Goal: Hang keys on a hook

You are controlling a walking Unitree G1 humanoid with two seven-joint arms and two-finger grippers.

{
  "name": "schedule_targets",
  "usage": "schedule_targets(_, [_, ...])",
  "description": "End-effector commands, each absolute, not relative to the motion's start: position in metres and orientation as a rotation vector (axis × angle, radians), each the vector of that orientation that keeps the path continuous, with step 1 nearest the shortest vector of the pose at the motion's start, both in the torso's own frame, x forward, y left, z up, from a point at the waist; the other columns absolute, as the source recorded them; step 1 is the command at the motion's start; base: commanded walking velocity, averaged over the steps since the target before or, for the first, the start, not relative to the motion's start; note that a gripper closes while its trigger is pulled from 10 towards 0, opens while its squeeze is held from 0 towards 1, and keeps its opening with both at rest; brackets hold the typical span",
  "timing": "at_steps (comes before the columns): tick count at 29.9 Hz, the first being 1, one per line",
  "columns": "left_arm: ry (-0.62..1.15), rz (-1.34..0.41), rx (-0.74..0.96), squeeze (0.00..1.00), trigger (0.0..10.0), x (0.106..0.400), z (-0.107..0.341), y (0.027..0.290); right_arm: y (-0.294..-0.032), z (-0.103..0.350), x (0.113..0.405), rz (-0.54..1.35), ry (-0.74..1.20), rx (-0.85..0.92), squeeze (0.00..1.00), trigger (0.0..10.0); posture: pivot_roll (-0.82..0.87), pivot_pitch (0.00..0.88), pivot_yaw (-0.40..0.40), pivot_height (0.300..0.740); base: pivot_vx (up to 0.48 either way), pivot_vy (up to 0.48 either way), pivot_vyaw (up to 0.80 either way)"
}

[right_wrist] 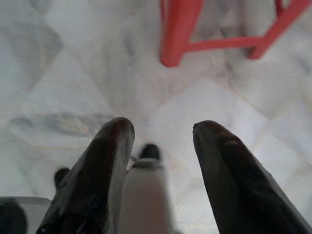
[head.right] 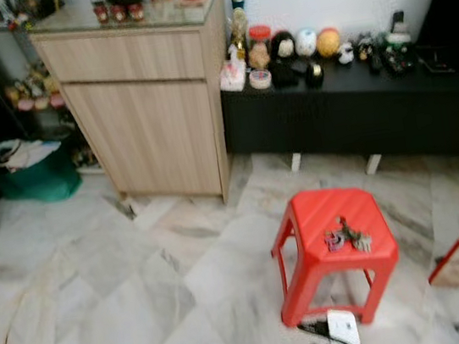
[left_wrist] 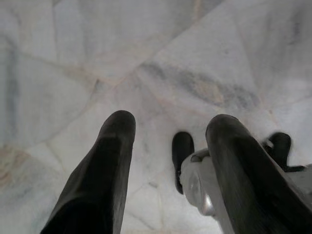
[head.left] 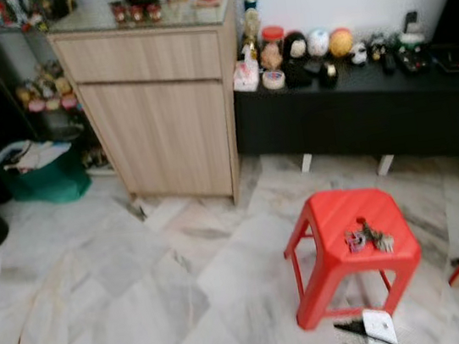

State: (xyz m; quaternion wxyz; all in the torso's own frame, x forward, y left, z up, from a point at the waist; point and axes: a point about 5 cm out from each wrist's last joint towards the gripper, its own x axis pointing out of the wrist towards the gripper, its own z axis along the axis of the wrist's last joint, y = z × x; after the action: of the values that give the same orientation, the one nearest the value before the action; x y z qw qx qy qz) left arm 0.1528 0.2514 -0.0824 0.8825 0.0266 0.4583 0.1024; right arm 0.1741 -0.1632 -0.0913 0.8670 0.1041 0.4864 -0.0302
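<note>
The keys (head.left: 368, 239) are being borne on the seat of a red stool (head.left: 330, 218) standing on the marble floor (head.left: 142, 278), while the left gripper (left_wrist: 168, 129) and right gripper (right_wrist: 163, 131) are being held spread and empty above that floor.

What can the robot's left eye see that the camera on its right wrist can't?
The left eye view alone shows the bunch of metal keys on the seat of the red plastic stool, plus the light wooden cabinet. The right wrist view alone shows the right gripper up close, fingers apart above the floor. Both show the stool's legs and the grey marble floor.
</note>
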Motion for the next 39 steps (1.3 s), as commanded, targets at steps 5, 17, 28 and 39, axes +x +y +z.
schedule_targets(5, [0.971, 0.185, 0.063, 0.0, 10.0, 0.149, -0.085, 0.246, -0.171, -0.091, 0.172, -0.094, 1.002, 0.221, 0.0, 10.0, 0.06, 0.0, -0.025, 0.74, 0.0, -0.338, 0.0])
schedule_targets(17, [0.952, 0.194, 0.063, 0.0, 10.0, 0.156, -0.082, 0.249, -0.174, -0.088, 0.179, -0.093, 0.981, 0.221, 0.0, 10.0, 0.05, 0.0, -0.035, 0.74, 0.0, -0.251, 0.0])
schedule_targets(28, [0.913, 0.196, 0.02, 0.0, 10.0, 0.162, -0.08, 0.242, -0.176, -0.087, 0.181, -0.106, 0.978, 0.22, 0.0, 10.0, 0.04, 0.0, -0.036, 0.74, 0.0, 0.0, 0.0])
schedule_targets(39, [0.922, 0.207, 0.019, 0.0, 10.0, 0.162, -0.079, 0.25, -0.172, -0.086, 0.183, -0.094, 0.973, 0.218, 0.0, 10.0, 0.05, 0.0, -0.03, 0.74, 0.0, 0.0, 0.0])
